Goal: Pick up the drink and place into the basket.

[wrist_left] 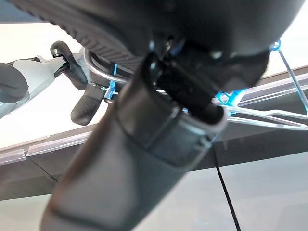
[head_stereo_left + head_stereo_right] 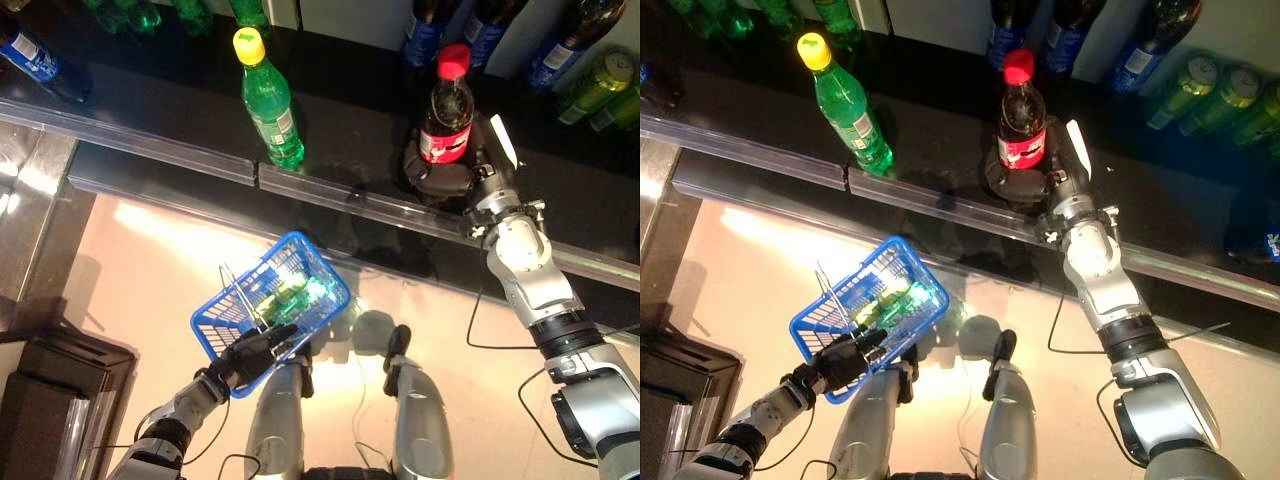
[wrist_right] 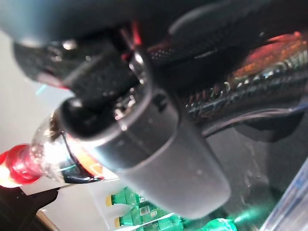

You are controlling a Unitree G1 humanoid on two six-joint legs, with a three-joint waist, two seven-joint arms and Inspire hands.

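The cola bottle [image 2: 446, 112] stands upright on the dark counter [image 2: 340, 150], red cap up, its long axis vertical. The right hand [image 2: 447, 172] is at its base, dark fingers curled round the lower body — the right wrist view shows the bottle pressed against the palm, so it looks gripped.

The basket [image 2: 272, 308] hangs well apart from it, off the counter edge, lower and to the robot's left, held by its wire handle in the closed fingers of the left hand [image 2: 252, 353]. Green drinks already lie inside.

So the carry likely runs from the bottle back and leftward, over the counter's clear edge rail [image 2: 330, 192] — lift first to clear it.

A green bottle [image 2: 268, 98] stands nearby, untouched.
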